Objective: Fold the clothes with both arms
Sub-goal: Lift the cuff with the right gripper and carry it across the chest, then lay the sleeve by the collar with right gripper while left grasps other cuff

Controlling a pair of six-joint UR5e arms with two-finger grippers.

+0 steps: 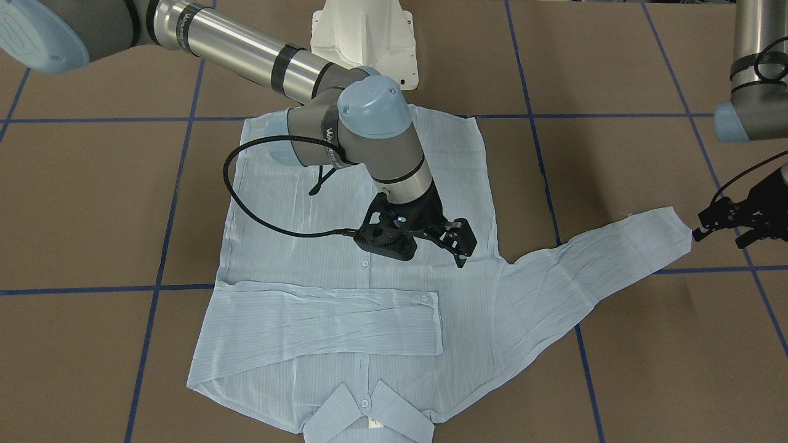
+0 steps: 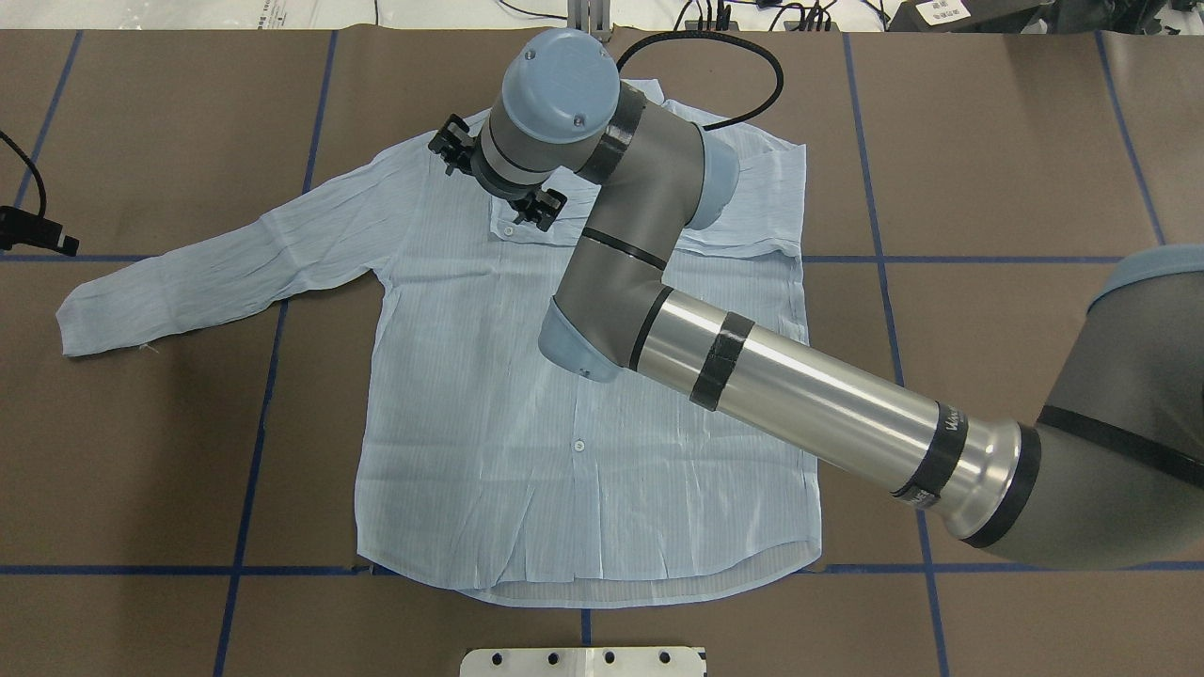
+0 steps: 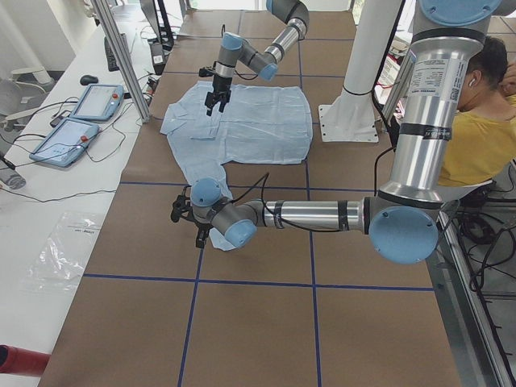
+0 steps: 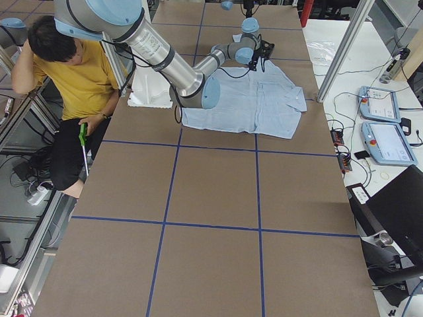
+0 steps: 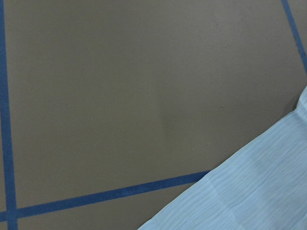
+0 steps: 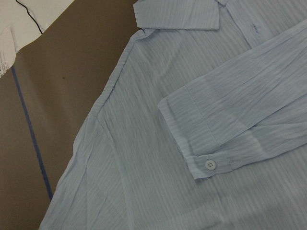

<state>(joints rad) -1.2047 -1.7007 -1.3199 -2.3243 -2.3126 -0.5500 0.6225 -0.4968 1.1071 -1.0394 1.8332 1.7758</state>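
The pale blue striped shirt (image 1: 345, 258) lies flat and buttoned on the brown table, its collar (image 1: 366, 412) on the side far from the robot. One sleeve (image 1: 326, 320) is folded across the chest; its cuff (image 6: 206, 163) shows in the right wrist view. The other sleeve (image 1: 591, 271) stretches out sideways. My right gripper (image 1: 460, 243) hovers over the shirt's chest, open and empty. My left gripper (image 1: 719, 237) is just beyond the outstretched sleeve's cuff, open, apart from the cloth. The left wrist view shows only the sleeve's edge (image 5: 259, 191) and table.
The white pedestal base (image 1: 363, 37) stands at the robot's side of the table. Blue tape lines (image 1: 172, 203) cross the brown surface. An operator in a yellow shirt (image 3: 484, 137) sits beside the table. Tablets (image 3: 81, 113) lie on a side bench.
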